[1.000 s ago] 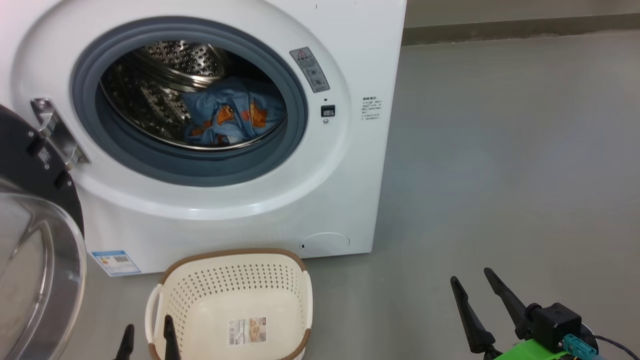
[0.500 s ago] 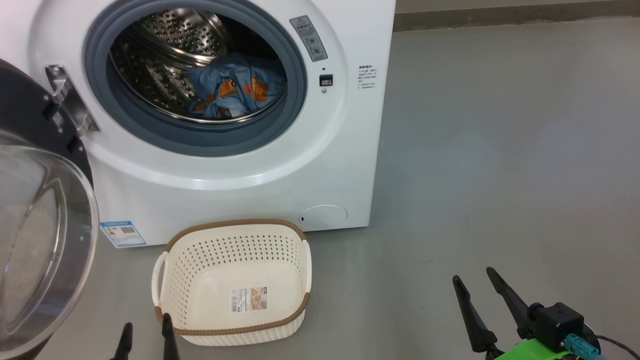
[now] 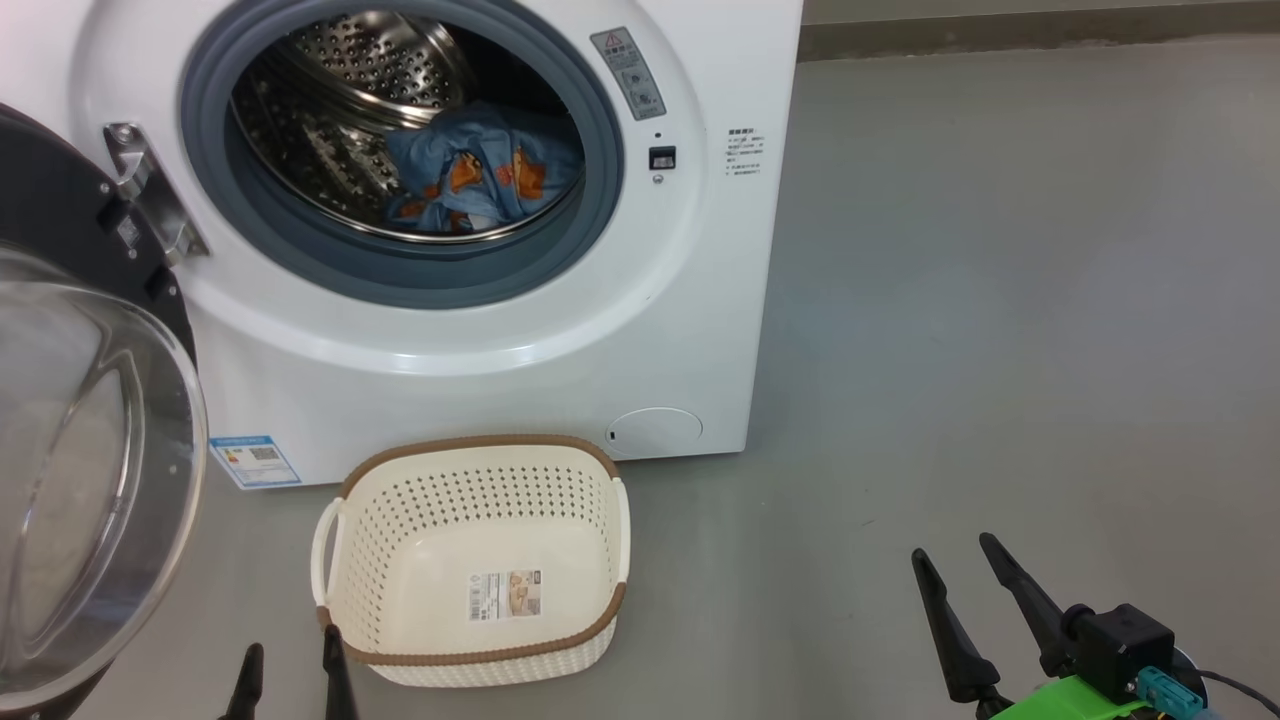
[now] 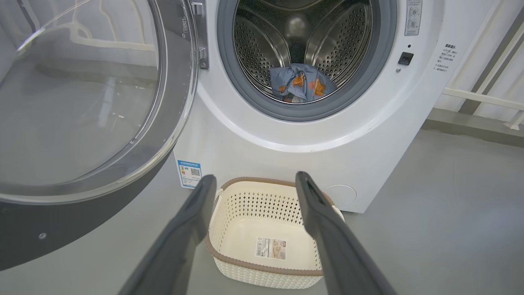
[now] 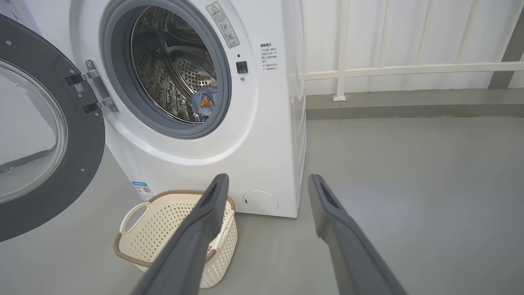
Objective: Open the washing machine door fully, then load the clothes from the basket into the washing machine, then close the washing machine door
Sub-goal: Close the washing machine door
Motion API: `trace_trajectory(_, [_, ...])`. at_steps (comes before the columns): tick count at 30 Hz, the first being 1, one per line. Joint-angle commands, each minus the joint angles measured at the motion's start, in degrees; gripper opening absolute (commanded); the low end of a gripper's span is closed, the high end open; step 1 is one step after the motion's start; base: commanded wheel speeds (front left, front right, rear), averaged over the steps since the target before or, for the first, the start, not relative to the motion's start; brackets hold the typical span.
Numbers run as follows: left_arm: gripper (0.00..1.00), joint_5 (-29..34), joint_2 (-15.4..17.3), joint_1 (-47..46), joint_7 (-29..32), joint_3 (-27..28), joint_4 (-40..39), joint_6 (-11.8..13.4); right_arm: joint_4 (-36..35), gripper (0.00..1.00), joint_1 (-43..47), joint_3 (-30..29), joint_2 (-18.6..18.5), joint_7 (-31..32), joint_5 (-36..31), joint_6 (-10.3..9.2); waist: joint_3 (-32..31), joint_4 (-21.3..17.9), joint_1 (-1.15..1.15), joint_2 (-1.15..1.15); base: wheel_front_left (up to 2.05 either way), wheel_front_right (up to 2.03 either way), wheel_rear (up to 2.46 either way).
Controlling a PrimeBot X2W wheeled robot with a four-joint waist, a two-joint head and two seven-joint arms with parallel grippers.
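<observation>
The white washing machine [image 3: 480, 340] stands with its round door [image 3: 90, 440] swung wide open to the left on its metal hinge [image 3: 150, 205]. Light blue clothes [image 3: 480, 175] with orange figures lie inside the steel drum [image 4: 301, 84] [image 5: 204, 102]. In front of the machine on the floor sits the cream basket [image 3: 470, 560] [image 4: 268, 233] [image 5: 168, 233], with only a label on its bottom. My left gripper [image 3: 290, 675] is open at the basket's near left corner. My right gripper [image 3: 965, 590] is open over bare floor to the right, with nothing between its fingers.
Grey floor [image 3: 1000, 300] stretches out to the right of the machine. A wall base [image 3: 1040, 30] runs along the back, with a white railing [image 5: 409, 69] behind it. The open door takes up the space at the left.
The camera view has dropped and shifted, so the machine sits higher and the whole basket now shows. The clothes, basket, door and both grippers have not visibly moved.
</observation>
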Motion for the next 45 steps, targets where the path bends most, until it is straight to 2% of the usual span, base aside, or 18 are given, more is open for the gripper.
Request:
trace_trajectory(1, [1.00,0.52,0.87,-0.94,-0.37,1.80,-1.48,0.72,-1.36,1.00,-0.91,1.29,-0.07,-0.27,-0.37,0.09,-0.02,0.21,0.00,0.00,0.00,0.00,0.00])
trace_trajectory(7, [1.00,1.80,0.87,-0.93,-0.37,1.91,-2.09,1.50,-1.12,1.00,-0.97,1.06,-0.34,-0.27,-0.47,0.09,-0.15,2.09,0.00,0.00,0.00,0.00,0.00])
trace_trajectory(14, [1.00,2.67,0.87,-0.43,-0.37,2.62,-3.14,2.73,-1.16,1.00,-1.45,1.59,-0.73,-0.27,-0.53,0.09,-0.36,6.43,0.00,0.00,0.00,0.00,0.00])
trace_trajectory(32, [1.00,5.03,0.87,0.69,-0.37,4.23,-4.82,3.35,-0.85,1.00,-2.50,2.98,-1.44,-0.27,-0.35,0.09,-0.73,21.39,0.00,0.00,0.00,0.00,0.00])
trace_trajectory(41, [1.00,6.53,0.88,1.07,-0.37,4.98,-5.31,3.01,-0.46,1.00,-3.09,3.88,-1.45,-0.27,-0.30,0.09,-1.44,26.54,0.00,0.00,0.00,0.00,0.00])
trace_trajectory(45, [1.00,6.55,0.87,1.57,-0.37,6.36,-6.12,3.40,-0.04,1.00,-4.43,5.86,-1.77,-0.27,-0.19,0.09,-0.81,27.24,0.00,0.00,0.00,0.00,0.00])
